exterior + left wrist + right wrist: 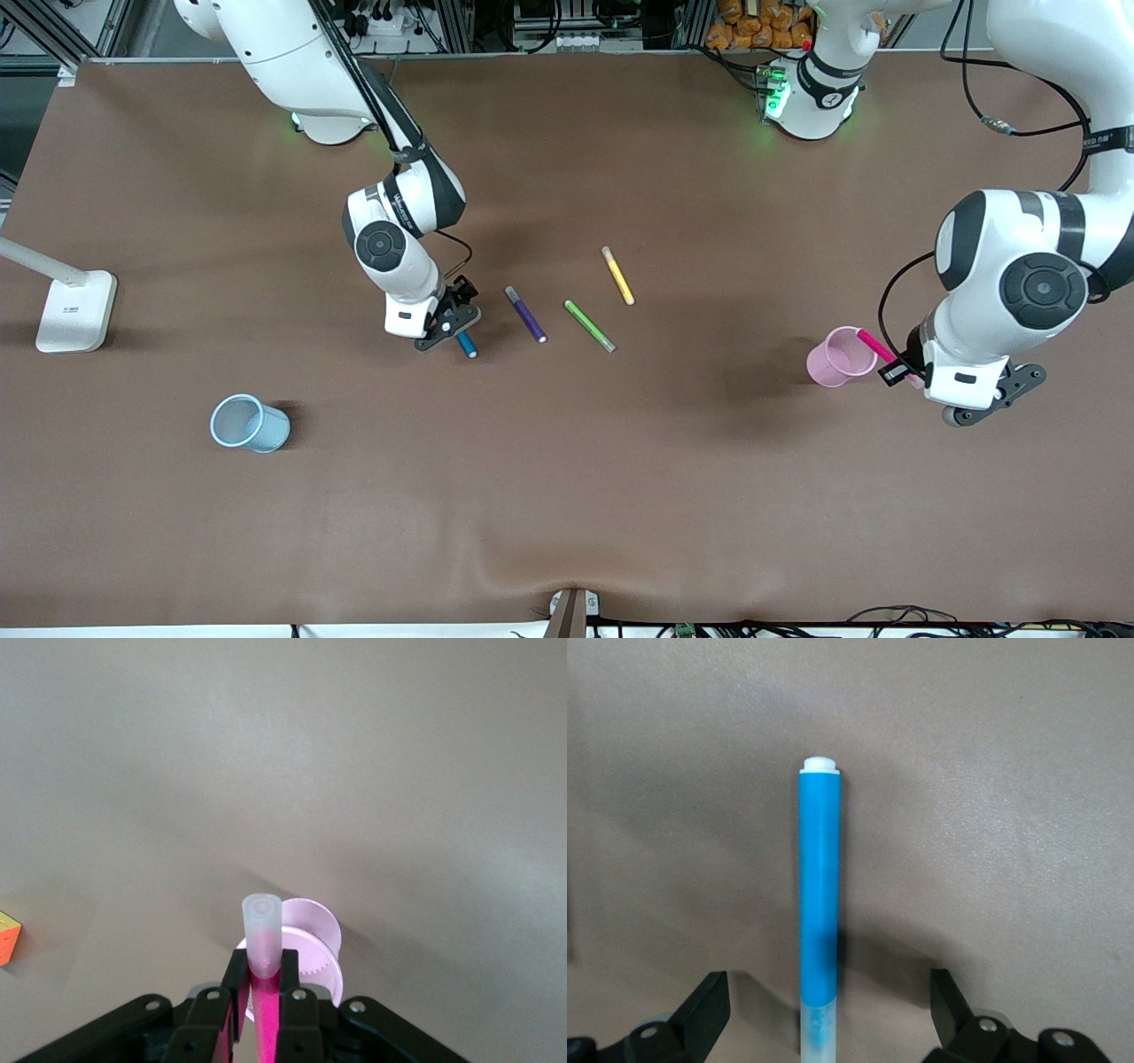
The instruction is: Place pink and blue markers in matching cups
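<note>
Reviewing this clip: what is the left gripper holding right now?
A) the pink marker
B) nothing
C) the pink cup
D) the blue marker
A: the left gripper is shut on the pink marker, holding it over the pink cup; the blue marker lies between the open right gripper's fingers.

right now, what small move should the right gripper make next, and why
Probably close the right gripper on the blue marker. Its fingers stand open on either side of the marker, which lies on the table, apart from both pads. The blue cup stands nearer the camera. The left gripper already holds the pink marker over the pink cup.
</note>
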Tool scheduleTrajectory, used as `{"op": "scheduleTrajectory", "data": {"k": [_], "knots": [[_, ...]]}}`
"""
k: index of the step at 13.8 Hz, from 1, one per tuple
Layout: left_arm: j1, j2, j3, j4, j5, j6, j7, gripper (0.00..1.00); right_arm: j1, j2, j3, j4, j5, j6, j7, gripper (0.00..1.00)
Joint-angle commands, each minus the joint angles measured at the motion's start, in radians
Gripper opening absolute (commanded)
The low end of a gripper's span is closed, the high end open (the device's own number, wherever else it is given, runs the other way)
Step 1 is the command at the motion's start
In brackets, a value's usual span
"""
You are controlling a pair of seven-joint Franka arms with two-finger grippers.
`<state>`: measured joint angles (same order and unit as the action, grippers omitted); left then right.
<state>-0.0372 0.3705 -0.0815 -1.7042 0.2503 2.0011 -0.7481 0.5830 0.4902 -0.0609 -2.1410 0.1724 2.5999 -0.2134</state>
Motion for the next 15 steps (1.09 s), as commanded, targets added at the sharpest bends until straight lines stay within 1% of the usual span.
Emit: {"op": "scheduleTrajectory", "data": {"k": [1, 4, 6, 8, 10, 12, 14, 15], "knots": [[-0.009, 0.013, 0.003, 0.009, 0.099, -0.015, -0.048, 0.00, -0.017, 0.007, 0.007, 0.004, 0.012, -0.009, -0.004, 1.00], [-0.012, 0.045, 0.005, 0.015, 0.121, -0.015, -0.106, 0.00, -0.019, 0.004, 0.007, -0.005, 0.012, -0.010, -0.004, 1.00], [-0.016, 0.064, 0.002, 0.015, 0.214, -0.015, -0.189, 0.00, -0.017, -0.013, 0.007, -0.002, 0.012, -0.058, -0.007, 1.00], [-0.027, 0.065, -0.003, 0.021, 0.228, -0.015, -0.223, 0.00, -0.017, -0.028, 0.007, -0.004, 0.012, -0.066, -0.011, 1.00], [-0.062, 0.090, 0.000, 0.038, 0.240, -0.015, -0.296, 0.00, -0.017, -0.028, 0.007, -0.005, 0.012, -0.069, -0.011, 1.00], [-0.072, 0.079, -0.004, 0.038, 0.247, -0.015, -0.310, 0.00, -0.017, -0.028, 0.007, -0.004, 0.012, -0.075, -0.009, 1.00], [-0.090, 0.079, -0.003, 0.025, 0.250, -0.016, -0.403, 0.00, -0.014, -0.027, 0.007, -0.004, 0.012, -0.073, -0.009, 1.00], [-0.093, 0.076, -0.004, 0.018, 0.260, -0.036, -0.450, 0.00, -0.011, -0.027, 0.007, -0.004, 0.012, -0.073, -0.009, 0.95]]}}
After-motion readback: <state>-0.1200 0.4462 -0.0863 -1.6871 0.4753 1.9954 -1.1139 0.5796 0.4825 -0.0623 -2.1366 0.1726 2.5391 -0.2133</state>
